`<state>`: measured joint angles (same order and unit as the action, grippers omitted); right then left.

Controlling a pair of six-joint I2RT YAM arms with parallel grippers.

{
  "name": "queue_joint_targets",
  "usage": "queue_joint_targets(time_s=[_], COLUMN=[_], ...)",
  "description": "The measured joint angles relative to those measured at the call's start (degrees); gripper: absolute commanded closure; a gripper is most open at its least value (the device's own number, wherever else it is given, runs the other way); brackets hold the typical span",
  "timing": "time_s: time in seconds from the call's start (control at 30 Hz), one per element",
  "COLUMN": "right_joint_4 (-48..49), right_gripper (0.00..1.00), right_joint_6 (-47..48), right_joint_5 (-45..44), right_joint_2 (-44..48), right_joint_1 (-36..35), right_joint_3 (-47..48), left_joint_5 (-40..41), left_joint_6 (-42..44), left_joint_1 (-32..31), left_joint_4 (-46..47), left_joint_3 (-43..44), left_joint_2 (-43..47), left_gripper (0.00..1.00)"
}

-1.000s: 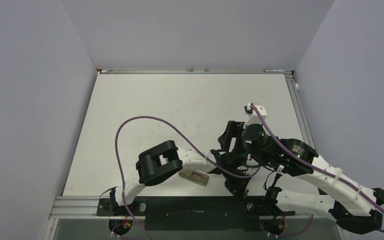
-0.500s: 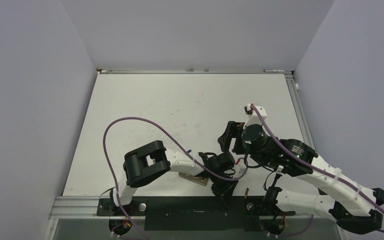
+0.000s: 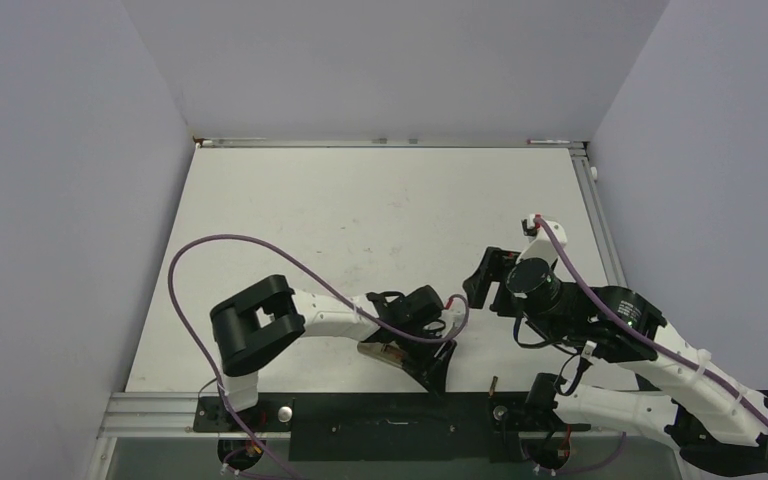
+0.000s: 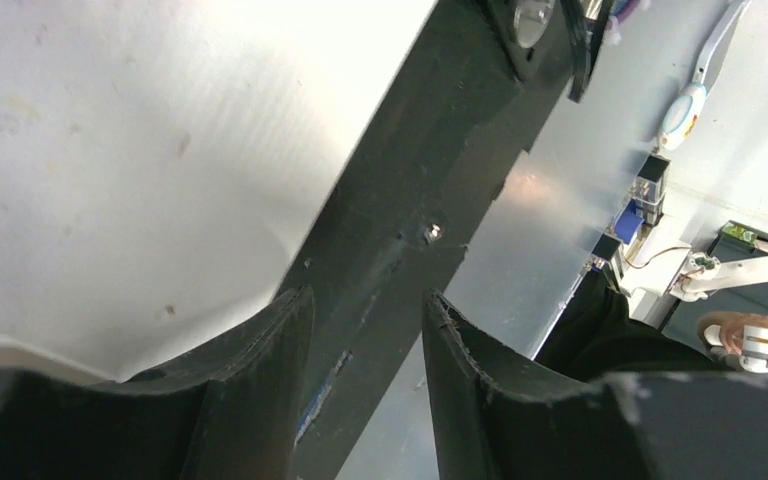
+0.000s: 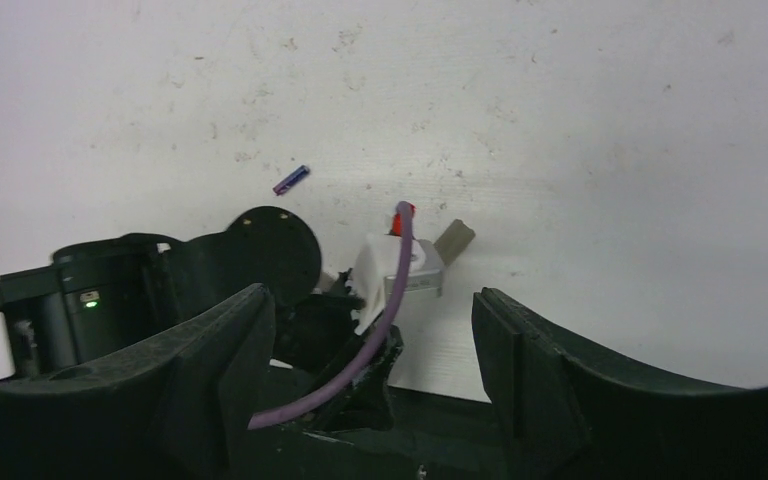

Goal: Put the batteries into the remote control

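Remote control (image 3: 377,351): one, beige, lying flat on the desk (image 3: 360,200) close to its near edge, between the two arm bases. Its right end is hidden under the left arm's wrist, and the battery recess cannot be made out.

Purple-blue battery (image 5: 291,179): one, lying loose on the bare desk, apart from the remote control. In the right wrist view it sits beyond the left arm's wrist.

Brownish-gold battery (image 3: 493,383): one, tiny, at the desk's near edge, near the right arm's base and apart from the remote control.

Left claw (image 4: 368,293): angled down over the near edge, just right of the remote control. Its fingers are parted by a narrow gap with nothing between them, and the black mounting rail (image 4: 400,200) shows through the gap.

Right claw (image 5: 370,292): above the desk, right of the left wrist. It is released, with fingers wide apart, grasping nothing.
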<state>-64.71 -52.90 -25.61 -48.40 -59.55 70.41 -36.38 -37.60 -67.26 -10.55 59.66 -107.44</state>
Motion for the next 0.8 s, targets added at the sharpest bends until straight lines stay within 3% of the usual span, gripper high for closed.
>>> queue_joint_targets(time_s=[0.37, 0.8], right_joint_4=[-10.5, -6.9], right_gripper=[0.30, 0.31], right_joint_6=[-8.5, -13.6], right_joint_5=[0.2, 9.7], right_joint_2=[-0.2, -3.6], right_joint_1=[0.0, 0.0], right_joint_3=[-4.7, -23.1], left_joint_5=[0.8, 2.1], left_joint_6=[0.6, 2.0], left_joint_1=[3.0, 9.9], left_joint_4=[-1.8, -5.2], left_joint_3=[-5.3, -12.0], left_joint_2=[16.9, 33.8], left_gripper=[0.45, 0.40])
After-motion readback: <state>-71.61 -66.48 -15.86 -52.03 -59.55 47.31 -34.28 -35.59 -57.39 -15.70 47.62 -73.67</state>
